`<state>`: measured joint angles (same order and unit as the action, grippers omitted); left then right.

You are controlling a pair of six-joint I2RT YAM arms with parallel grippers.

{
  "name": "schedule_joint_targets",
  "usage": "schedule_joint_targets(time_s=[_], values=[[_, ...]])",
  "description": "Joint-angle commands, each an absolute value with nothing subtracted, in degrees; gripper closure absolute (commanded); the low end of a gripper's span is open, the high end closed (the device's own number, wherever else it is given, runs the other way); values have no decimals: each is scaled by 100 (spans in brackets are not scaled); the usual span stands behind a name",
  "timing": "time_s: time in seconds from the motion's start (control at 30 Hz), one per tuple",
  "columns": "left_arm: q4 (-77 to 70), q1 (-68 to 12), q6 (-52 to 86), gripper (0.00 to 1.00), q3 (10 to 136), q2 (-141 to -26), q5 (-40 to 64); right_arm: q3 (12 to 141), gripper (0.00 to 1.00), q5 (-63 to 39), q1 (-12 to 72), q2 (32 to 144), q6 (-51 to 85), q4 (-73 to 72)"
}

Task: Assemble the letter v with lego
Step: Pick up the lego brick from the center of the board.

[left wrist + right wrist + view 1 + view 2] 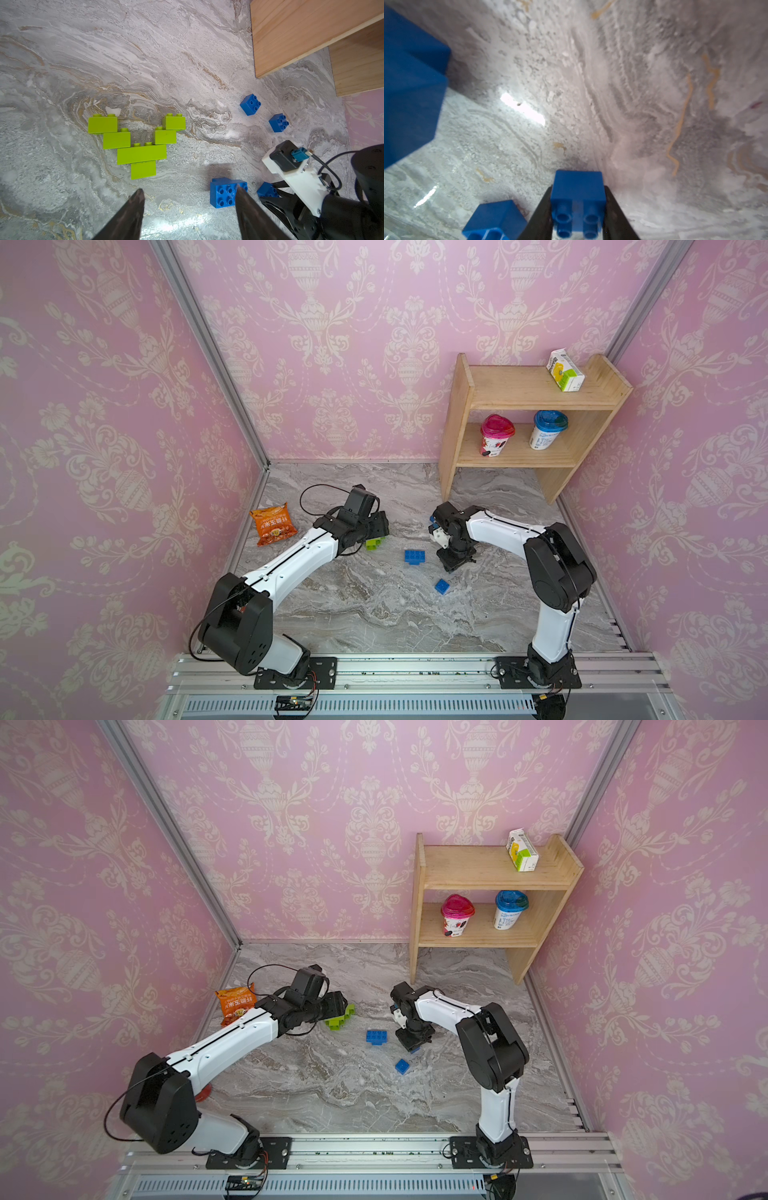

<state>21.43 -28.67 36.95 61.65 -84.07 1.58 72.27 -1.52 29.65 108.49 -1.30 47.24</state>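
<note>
We are counting six lime green bricks (141, 154) ahead of the left gripper (188, 188). We are counting six blue bricks (250, 104): one held blue brick (578, 182) inside the right gripper (578, 188), and five lying near it. We are also counting two lidded cups (496, 439), one carton (565, 369), one orange snack bag (272, 524) and one wooden shelf (519, 389).

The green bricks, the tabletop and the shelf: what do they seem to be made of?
Green bricks: moulded plastic, smooth and slightly glossy, with even colour and sharp studs.
Tabletop: looks like grey marble with veins, though it may be a printed sheet; it reflects light.
Shelf: light unpainted wood, probably pine; grain lines show.
</note>
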Motion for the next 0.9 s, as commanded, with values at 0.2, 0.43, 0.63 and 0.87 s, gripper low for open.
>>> schedule_joint_targets(time_s=[0.2,0.43,0.63,0.87], values=[[2103,-2827,3656,30,6018,-8336,97,6785,90,-377,2992,9728,-155,4955],[2086,-2828,3684,30,6004,-8307,132,6514,91,-428,3435,9637,-565,5143],[2058,-2828,3692,30,6044,-8373,219,6443,98,-555,3560,9613,-765,5114],[2039,-2834,3691,30,6014,-8384,218,6489,98,-611,3621,9723,-781,5012]])
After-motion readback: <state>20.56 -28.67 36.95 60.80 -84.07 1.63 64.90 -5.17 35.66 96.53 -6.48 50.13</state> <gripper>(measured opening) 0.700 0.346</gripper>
